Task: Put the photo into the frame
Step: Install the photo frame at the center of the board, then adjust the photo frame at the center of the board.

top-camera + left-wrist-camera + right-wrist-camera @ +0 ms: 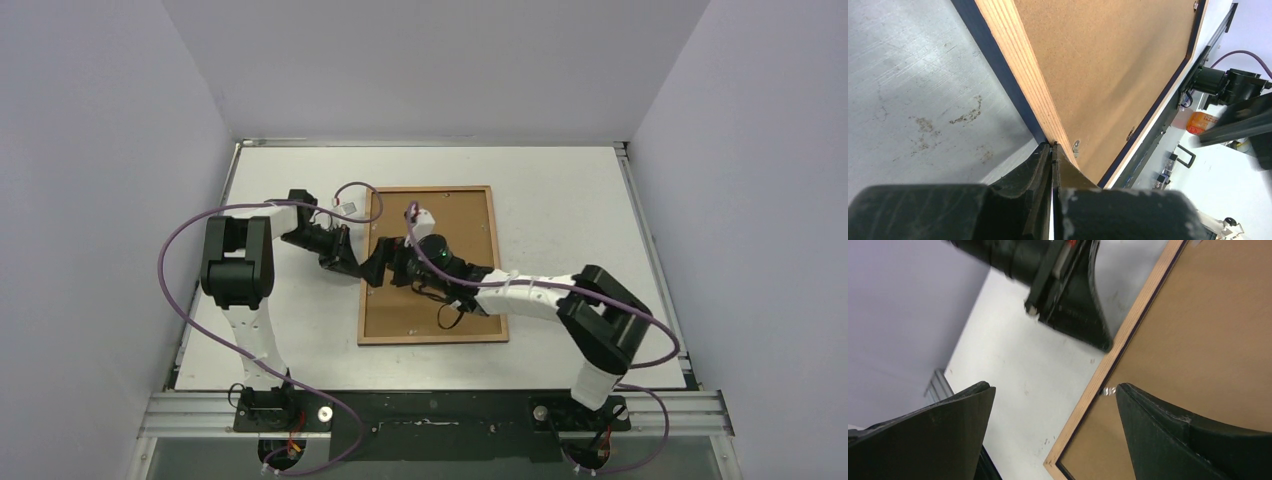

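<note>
Top external view shows the white table (560, 200) with the frame (1020, 65) lying flat at its middle, light wood-brown edge up, a dark blue band showing beneath that edge in the left wrist view; the brown backing board (450, 215) fills the frame; 2 arms reach in from the near edge, each trailing a purple cable (165, 260). The right gripper (1055, 387) hangs over the frame's left rail with its fingers spread wide, 1 over the bare table, 1 over the backing board, holding nothing; the left gripper (1052, 146) has its fingers pressed together, tips against the outer side of that same rail. A small metal clip (1076, 146) sits on the board just beside those tips; an orange object (1200, 122) lies beyond the table, its label too blurred to read.
</note>
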Controlling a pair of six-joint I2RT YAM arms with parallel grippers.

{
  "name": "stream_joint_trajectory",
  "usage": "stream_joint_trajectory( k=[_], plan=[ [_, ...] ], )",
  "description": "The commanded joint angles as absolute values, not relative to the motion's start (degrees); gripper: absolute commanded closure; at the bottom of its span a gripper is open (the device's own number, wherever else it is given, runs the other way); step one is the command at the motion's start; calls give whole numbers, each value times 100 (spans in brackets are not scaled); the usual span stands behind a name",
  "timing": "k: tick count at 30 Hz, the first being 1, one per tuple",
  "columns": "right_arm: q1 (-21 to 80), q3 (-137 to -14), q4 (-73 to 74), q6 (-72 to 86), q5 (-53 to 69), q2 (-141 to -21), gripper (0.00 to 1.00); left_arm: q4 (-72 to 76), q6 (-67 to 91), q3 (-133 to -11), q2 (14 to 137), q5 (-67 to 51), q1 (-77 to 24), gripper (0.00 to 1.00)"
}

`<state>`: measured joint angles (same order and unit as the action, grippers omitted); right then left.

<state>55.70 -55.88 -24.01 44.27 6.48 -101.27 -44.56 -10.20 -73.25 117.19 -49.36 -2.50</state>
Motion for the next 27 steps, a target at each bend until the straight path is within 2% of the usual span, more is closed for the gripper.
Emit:
stream_joint_trajectory(
  k=[1, 7, 12, 17, 23, 27],
  plan=[
    [5007, -5402, -2247, 4406, 495, -9148, 4, -4625, -1203, -7453, 11425, -4953, -205, 97],
    [4066, -5235, -829, 3843, -674, -8353, 6, -4608, -1193, -7482, 11459, -4957, -202, 96],
    [2839, -5169, -225, 3775, -716, -8209, 10, -4512, -1330, -7386, 11500, -5001, -216, 96],
    [2096, -5677, 355, 3709, -434, -8984, 10, -4378, -1527, -7283, 11379, -4939, -325, 96],
    [1860, -6628, 360, 3604, 516, -10277, 10, -4342, -1735, -7153, 11329, -4984, -551, 97],
    [1807, -6951, 165, 3658, 1009, -10663, 10, -4362, -1881, -7085, 11350, -5108, -633, 97]
  ],
)
